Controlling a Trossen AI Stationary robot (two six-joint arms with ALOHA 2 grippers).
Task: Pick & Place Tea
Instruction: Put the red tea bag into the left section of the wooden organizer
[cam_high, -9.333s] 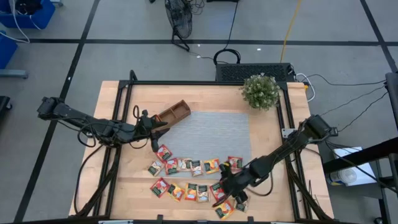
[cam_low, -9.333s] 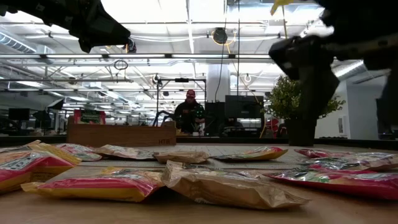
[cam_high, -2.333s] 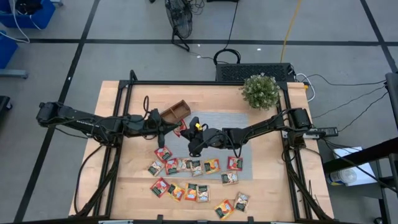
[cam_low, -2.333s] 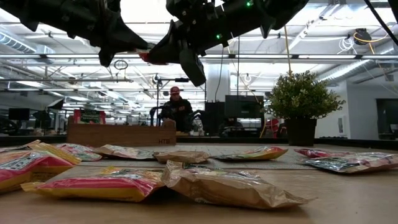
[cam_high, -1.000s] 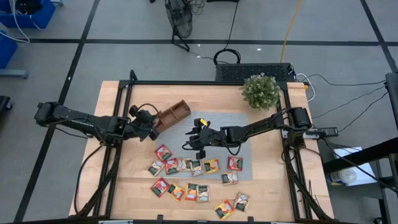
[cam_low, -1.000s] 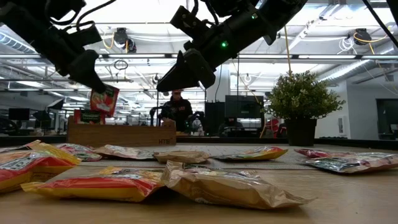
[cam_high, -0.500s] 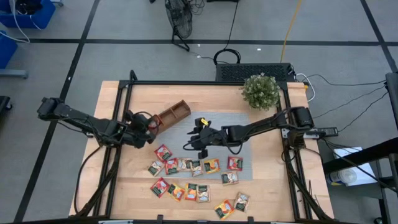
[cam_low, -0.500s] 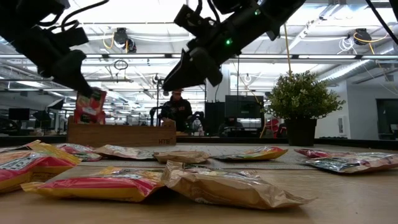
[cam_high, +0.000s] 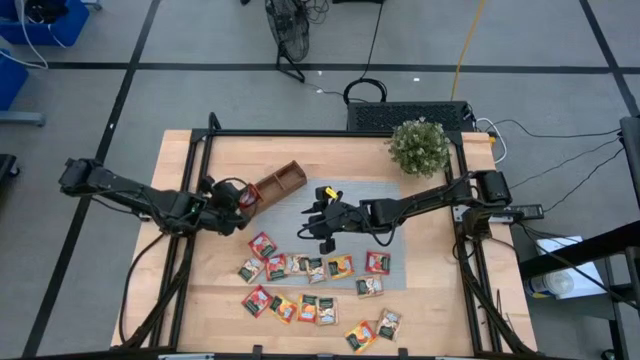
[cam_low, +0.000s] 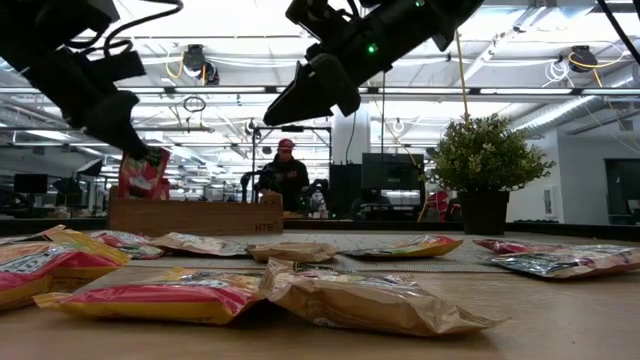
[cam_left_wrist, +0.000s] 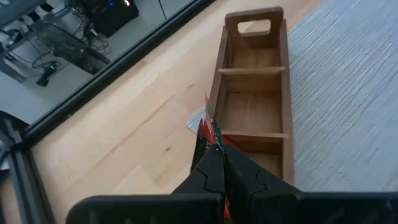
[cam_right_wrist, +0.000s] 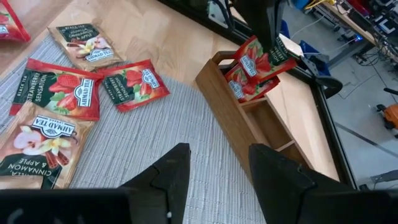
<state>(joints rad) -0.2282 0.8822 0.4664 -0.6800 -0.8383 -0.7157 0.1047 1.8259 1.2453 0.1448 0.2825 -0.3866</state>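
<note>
While the left gripper (cam_high: 243, 199) hangs at the nine-o'clock side of the table, its fingers are clamped on a small red square tea sachet (cam_right_wrist: 266, 61), holding it upright over the end compartment of the brown wooden compartment tray (cam_high: 280, 181). From the right wrist view, another red sachet (cam_right_wrist: 244, 85) already stands in that compartment, just beside the held one. At the table's centre, the right gripper (cam_high: 322, 216) hovers above the grey woven mat (cam_high: 370, 205) with its fingers apart and nothing between them. Toward six o'clock, the remaining red, orange, yellow and green sachets (cam_high: 315, 268) lie flat in loose rows, some on the mat's edge, others on the pale wooden table (cam_high: 440, 310). At one o'clock stands a small green potted plant (cam_high: 419, 146).
</note>
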